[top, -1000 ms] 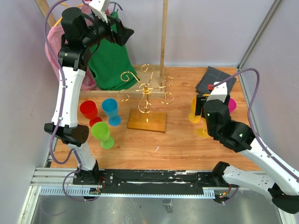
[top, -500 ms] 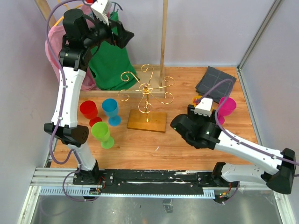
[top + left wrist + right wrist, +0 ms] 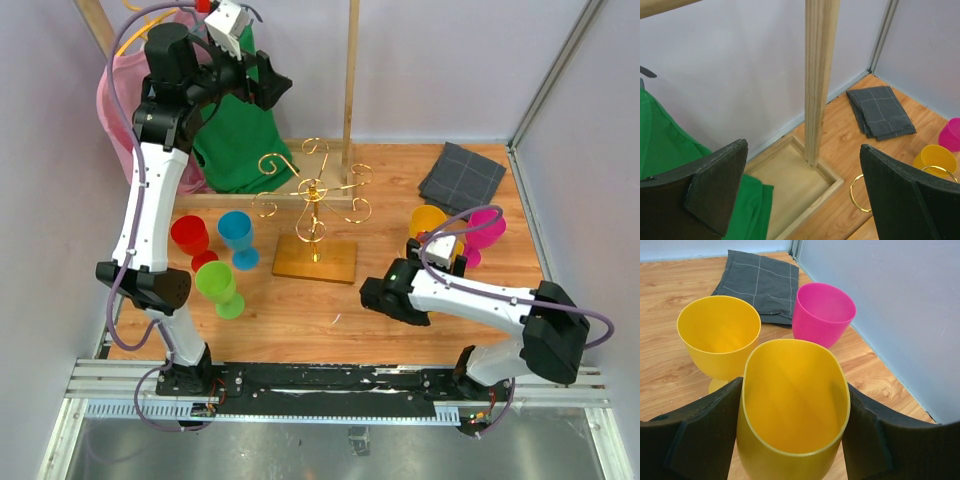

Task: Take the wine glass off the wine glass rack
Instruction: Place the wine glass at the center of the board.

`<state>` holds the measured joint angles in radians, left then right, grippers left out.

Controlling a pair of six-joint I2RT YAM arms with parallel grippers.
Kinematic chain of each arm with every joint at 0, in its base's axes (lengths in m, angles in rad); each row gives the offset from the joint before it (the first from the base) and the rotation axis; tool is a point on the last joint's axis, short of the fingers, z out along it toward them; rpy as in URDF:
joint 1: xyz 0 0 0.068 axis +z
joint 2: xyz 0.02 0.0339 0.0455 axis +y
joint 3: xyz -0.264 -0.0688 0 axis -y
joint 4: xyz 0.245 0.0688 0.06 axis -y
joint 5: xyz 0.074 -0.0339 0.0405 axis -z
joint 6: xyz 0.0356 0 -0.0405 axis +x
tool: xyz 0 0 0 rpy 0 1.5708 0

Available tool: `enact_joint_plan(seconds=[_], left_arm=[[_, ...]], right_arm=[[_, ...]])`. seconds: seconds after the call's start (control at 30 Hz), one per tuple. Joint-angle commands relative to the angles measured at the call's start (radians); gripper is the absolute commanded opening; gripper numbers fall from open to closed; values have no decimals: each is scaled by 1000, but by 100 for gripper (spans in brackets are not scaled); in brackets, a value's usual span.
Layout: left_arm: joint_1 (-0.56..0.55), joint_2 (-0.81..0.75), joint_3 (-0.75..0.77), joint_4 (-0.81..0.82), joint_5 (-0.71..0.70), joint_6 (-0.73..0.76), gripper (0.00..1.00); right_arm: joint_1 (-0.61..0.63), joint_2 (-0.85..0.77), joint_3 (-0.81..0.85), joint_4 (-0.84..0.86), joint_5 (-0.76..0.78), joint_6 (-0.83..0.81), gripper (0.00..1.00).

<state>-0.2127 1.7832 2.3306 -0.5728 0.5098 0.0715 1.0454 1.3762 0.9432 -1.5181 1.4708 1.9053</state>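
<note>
The gold wire rack [image 3: 313, 195] stands mid-table on its light-wood base [image 3: 316, 260]; I see no glass hanging on its arms. My right gripper [image 3: 795, 432] is shut on a yellow wine glass [image 3: 795, 405], whose rim is squeezed oval between the pads. In the top view this gripper [image 3: 441, 262] sits right of the rack, and the held glass is hidden under the wrist. My left gripper [image 3: 807, 200] is open and empty, high by the wooden post [image 3: 820, 75]. It shows at the back left in the top view [image 3: 262, 85].
A second yellow glass [image 3: 719, 335], a pink glass [image 3: 822, 312] and a folded grey cloth [image 3: 757, 282] lie just beyond the right gripper. Red [image 3: 190, 235], blue [image 3: 238, 238] and green [image 3: 216, 285] glasses stand left of the rack. A green garment [image 3: 235, 135] hangs behind.
The right arm has folded down, its forearm now lying low across the table front. Its wrist stays by the yellow and pink glasses. The left gripper shifted slightly right.
</note>
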Motion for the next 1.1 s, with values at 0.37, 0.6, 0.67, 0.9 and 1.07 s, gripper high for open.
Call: enact_joint_plan(seconds=[0.37, 0.6, 0.67, 0.9, 1.07], left_arm=[[-17, 31, -19, -7, 12, 42, 99], [-28, 28, -20, -11, -3, 63, 99], [-32, 31, -21, -16, -3, 60, 99], [-60, 31, -21, -20, -26, 85, 99], [-76, 30, -14, -23, -42, 92, 99]], right_arm=[[1, 178, -56, -84, 110, 327, 65], [-8, 211, -83, -84, 118, 424, 65], [-11, 198, -86, -84, 122, 430, 65], [-23, 134, -66, -83, 172, 423, 65], [-47, 165, -36, -83, 202, 439, 66]])
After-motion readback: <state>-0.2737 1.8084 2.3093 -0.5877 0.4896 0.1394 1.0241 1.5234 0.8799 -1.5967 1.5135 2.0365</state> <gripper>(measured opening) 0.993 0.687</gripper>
